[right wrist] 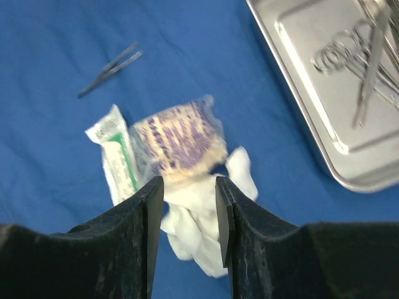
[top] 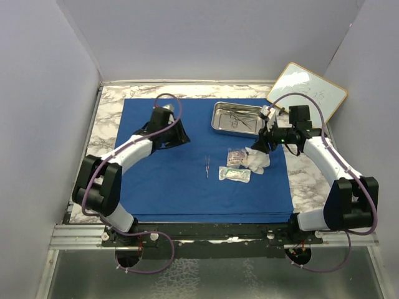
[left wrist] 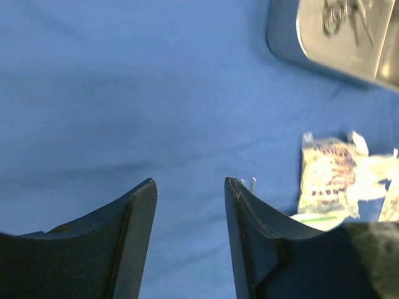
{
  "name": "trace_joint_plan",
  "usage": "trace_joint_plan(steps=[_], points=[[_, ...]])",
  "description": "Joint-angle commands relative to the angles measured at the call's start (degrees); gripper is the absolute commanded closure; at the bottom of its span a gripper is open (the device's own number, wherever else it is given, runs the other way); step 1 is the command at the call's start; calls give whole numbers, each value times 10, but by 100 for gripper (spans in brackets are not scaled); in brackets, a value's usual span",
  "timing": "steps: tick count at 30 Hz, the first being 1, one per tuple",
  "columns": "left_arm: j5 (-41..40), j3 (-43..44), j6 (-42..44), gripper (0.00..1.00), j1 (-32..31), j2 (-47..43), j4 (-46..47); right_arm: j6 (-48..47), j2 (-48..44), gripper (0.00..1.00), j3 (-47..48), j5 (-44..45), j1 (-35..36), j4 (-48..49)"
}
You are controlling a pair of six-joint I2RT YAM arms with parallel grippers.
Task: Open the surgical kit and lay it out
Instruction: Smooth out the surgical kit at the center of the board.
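The royal-blue cloth (top: 181, 187) lies spread flat. The steel tray (top: 223, 124) sits at its far right and holds scissors and forceps (right wrist: 361, 56). Tweezers (top: 207, 167) lie alone mid-cloth. White gauze (top: 257, 159) and two clear packets (top: 235, 156) lie beside them. My right gripper (right wrist: 189, 180) is open and empty, just above the gauze (right wrist: 193, 218), with the purple-print packet (right wrist: 177, 140) and green-striped packet (right wrist: 118, 159) to its left. My left gripper (left wrist: 190, 184) is open and empty over bare cloth (left wrist: 124, 93), left of the tray (left wrist: 287, 37).
A wood-framed whiteboard (top: 307, 90) leans at the far right corner. The marble tabletop (top: 112, 106) shows around the cloth, and grey walls enclose three sides. Both arms reach in from the near edge.
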Motion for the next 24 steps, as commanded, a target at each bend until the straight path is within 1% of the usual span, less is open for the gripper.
trace_joint_plan(steps=[1,3,7,10,12,18,24], points=[[71,-24,63,46,81,-35,69,-23,4,61,32,-64,63,-14],[87,-22,70,44,128,-34,75,-27,14,61,33,-60,113,-2],[95,-9,84,43,186,-21,72,-26,49,61,34,-46,232,33],[92,4,97,43,203,-3,65,-15,91,62,46,-20,328,64],[87,10,110,43,206,9,63,-5,124,63,59,-9,371,79],[80,-9,100,43,209,19,79,-5,233,66,129,15,472,72],[83,-32,84,44,209,32,93,-7,301,68,166,16,515,64]])
